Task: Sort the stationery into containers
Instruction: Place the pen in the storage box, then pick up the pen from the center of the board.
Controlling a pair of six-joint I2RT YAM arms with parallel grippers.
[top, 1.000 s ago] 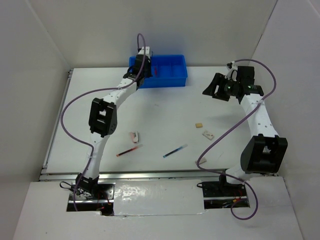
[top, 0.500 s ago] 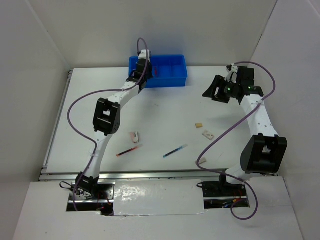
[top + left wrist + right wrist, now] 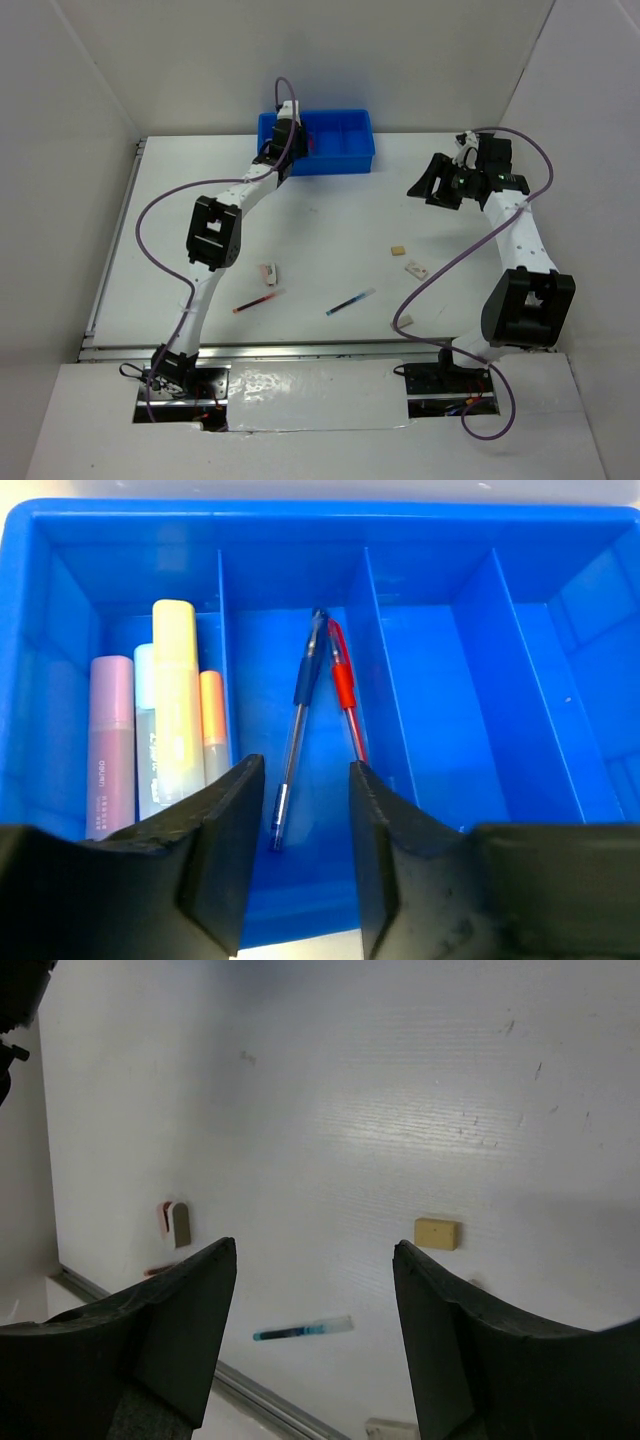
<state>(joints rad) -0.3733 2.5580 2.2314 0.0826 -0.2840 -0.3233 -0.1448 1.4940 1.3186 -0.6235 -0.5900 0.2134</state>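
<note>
Top view: I see left gripper over blue tray. Right gripper hangs above table.

Left wrist: jaws parted, empty. Blue-grip pen and red-grip pen lie just beyond them, in second compartment. Yellow marker sits off to one side, in end compartment.

Right wrist: jaws wide apart, empty. Loose blue pen shows between them. Beige eraser lies just past one fingertip.

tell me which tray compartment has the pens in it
The second compartment from the left in the left wrist view: a blue pen and a red pen lie in it. The leftmost holds markers; the other two look empty.
</note>
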